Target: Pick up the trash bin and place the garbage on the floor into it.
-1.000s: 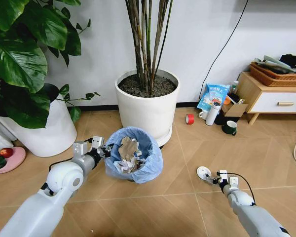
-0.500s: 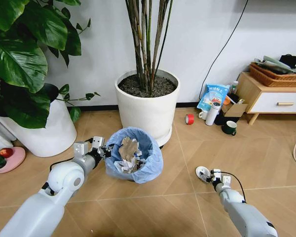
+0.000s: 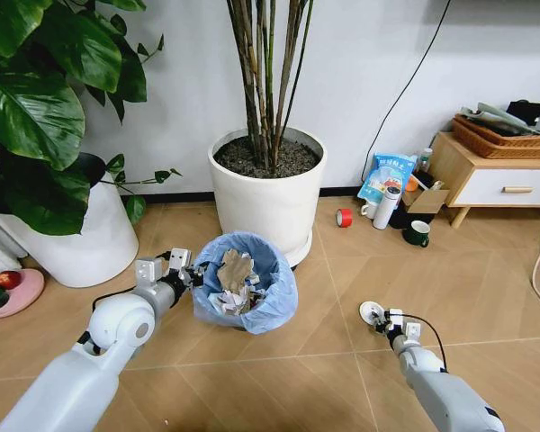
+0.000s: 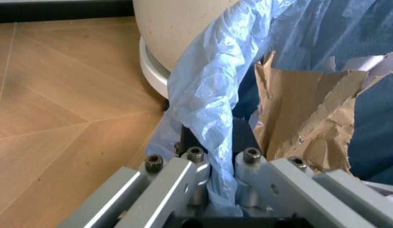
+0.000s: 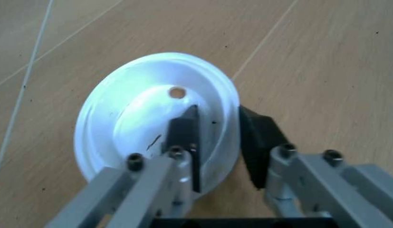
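- The white disc [image 3: 371, 312], a piece of garbage on the herringbone floor [image 3: 468, 270], now has the right gripper [image 5: 218, 142] astride its rim: 1 black finger inside the dished face, the other outside. A second ago that gripper stood just beside the disc, farther right.
- The jaws look spread, with a gap showing at the outer finger; I judge the pinch not yet made.
- The trash bin [image 3: 245, 283] sits between both arms, before the white plant pot [image 3: 268, 193], already holding torn cardboard [image 4: 304, 109] and paper.
- The left gripper [image 4: 218, 173] remains clenched on the bin's blue-bagged rim, unmoved.
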{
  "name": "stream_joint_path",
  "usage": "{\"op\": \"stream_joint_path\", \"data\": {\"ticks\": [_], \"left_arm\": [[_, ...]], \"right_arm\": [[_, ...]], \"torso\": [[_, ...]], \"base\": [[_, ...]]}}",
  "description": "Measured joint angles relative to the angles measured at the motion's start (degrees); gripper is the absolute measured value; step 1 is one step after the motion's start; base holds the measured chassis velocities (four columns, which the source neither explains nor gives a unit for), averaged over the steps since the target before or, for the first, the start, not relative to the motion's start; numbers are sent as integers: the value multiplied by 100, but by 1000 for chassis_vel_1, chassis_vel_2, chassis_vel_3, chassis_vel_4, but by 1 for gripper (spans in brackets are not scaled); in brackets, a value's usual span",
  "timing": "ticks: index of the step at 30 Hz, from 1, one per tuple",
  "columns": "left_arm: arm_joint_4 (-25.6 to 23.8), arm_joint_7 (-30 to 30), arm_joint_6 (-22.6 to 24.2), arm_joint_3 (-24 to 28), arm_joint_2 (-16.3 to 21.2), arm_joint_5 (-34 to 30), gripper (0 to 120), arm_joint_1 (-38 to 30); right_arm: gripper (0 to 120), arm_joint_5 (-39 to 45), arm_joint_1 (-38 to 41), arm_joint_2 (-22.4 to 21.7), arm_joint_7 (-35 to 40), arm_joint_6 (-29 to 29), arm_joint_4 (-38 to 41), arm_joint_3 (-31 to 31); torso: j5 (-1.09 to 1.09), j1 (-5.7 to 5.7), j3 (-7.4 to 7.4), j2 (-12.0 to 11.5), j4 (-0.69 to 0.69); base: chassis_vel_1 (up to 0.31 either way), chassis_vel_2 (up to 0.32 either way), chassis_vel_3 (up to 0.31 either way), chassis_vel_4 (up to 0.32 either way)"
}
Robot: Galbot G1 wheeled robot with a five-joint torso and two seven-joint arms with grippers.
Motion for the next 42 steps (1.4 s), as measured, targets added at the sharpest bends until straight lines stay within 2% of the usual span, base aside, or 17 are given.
{"op": "stream_joint_path", "data": {"ticks": [1,6,11,17,18,20,23,25,26,28,29,30,31,34,36,39,42], "left_arm": [[-1,1,-2,-3,2,0,0,0],[-11,3,-9,-4,-6,4,0,1],[-32,3,-9,-5,-8,5,0,11],[-67,2,-9,-27,17,4,0,39],[-73,-3,-9,-32,22,3,0,44],[-76,-8,-9,-34,24,3,0,47],[-94,-36,-8,-55,27,-1,0,78],[-109,-62,-6,-60,35,-1,0,95],[-109,-62,-6,-60,35,-1,0,95],[-112,-79,-4,-59,37,-1,0,102],[-113,-99,0,-57,34,-5,0,103],[-113,-134,1,-51,23,-8,0,101],[-113,-134,1,-51,23,-8,0,101],[-84,-174,12,5,-2,-19,0,86],[-71,-188,16,25,-14,-19,0,77],[-27,-234,35,112,-53,-35,0,2],[-21,-245,44,132,-51,-54,0,-15]], "right_arm": [[14,9,-5,-9,15,-1,10,12],[1,11,-73,-22,42,-38,114,103],[0,22,-224,-57,127,-128,423,226],[0,76,-444,-242,275,-330,1482,531],[0,45,-508,-317,295,-394,1866,610],[0,38,-529,-353,301,-419,2035,637],[0,-87,-596,-507,306,-435,2797,723],[0,-190,-659,-643,302,-439,3479,739],[0,-190,-659,-643,302,-439,3479,739],[0,-202,-700,-746,307,-477,3900,735],[0,-202,-735,-845,327,-528,4272,711],[0,-169,-781,-996,372,-635,4899,620],[0,-169,-781,-996,372,-635,4899,620],[0,197,-730,-1261,592,-941,6304,226],[0,314,-661,-1302,623,-1032,6545,102],[0,695,-250,-1376,662,-1358,7155,-570],[0,776,-92,-1385,664,-1426,7297,-892]], "torso": [[4,0,0,0,2],[10,0,1,-2,6],[14,1,3,-3,4],[7,2,3,-4,3],[14,2,3,-4,3],[13,2,3,-4,3],[-3,2,1,-4,3],[12,2,1,-4,3],[12,2,1,-4,3],[2,1,1,-4,4],[-2,1,1,-4,3],[7,1,1,-3,3],[7,1,1,-3,3],[5,1,0,-3,2],[5,1,1,-3,3],[5,1,1,-3,3],[3,1,0,-3,3]], "base": [[0,0,0,0],[0,0,0,0],[0,0,0,0],[0,0,0,0],[0,0,0,0],[0,0,0,0],[0,0,0,0],[0,0,0,0],[0,0,0,0],[0,0,0,0],[0,0,0,0],[0,0,0,0],[0,0,0,0],[0,0,0,0],[0,0,0,0],[0,0,0,0],[0,0,0,0]]}}
